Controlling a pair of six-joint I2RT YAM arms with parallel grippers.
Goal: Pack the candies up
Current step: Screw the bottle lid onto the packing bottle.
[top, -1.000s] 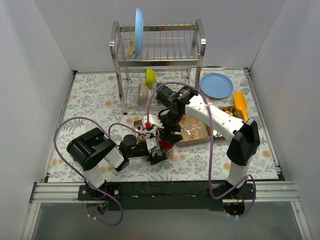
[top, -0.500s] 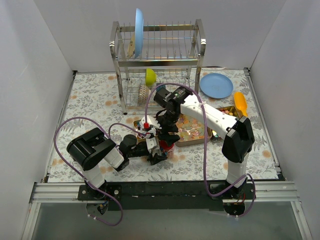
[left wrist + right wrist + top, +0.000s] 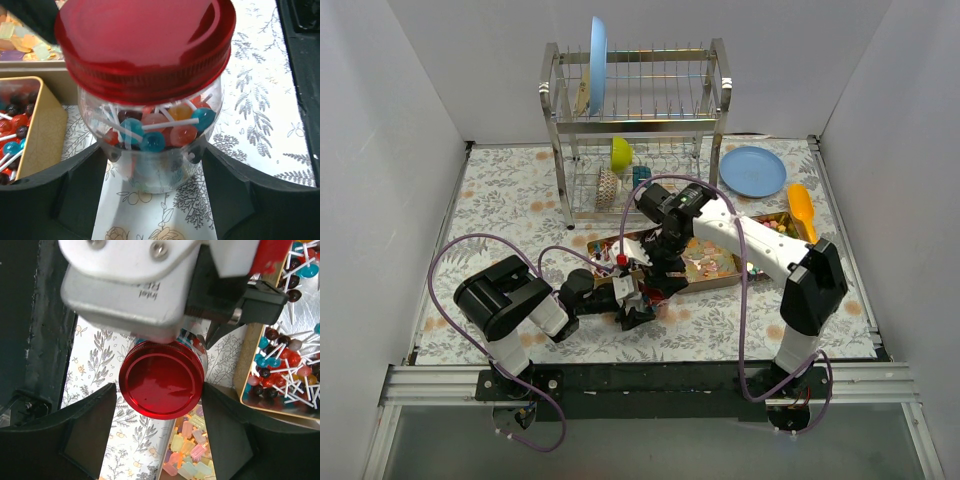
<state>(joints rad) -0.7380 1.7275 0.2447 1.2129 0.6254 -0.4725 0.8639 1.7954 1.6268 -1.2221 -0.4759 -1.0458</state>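
Meeting just beside the gold tray (image 3: 716, 283), the left gripper (image 3: 636, 302) and right gripper (image 3: 655, 278) crowd together overhead.

Left wrist: its fingers (image 3: 65, 195) clamp the clear jar (image 3: 150, 170) of lollipops (image 3: 160, 127). The red lid (image 3: 145, 45) looks tilted and may cross-thread.

Right wrist: the spread fingers (image 3: 85, 435) straddle the lid, contact unclear. An off-centre squeeze could tip the jar and spill its lollipops among the pastel candies (image 3: 187, 445).

From my right wrist I can read one marking: the word "intel" and, next to it, the letters "RE" of a second word that is cut off. Both stand upside down on the silver camera box (image 3: 135, 285) just beside the red lid (image 3: 161, 379).
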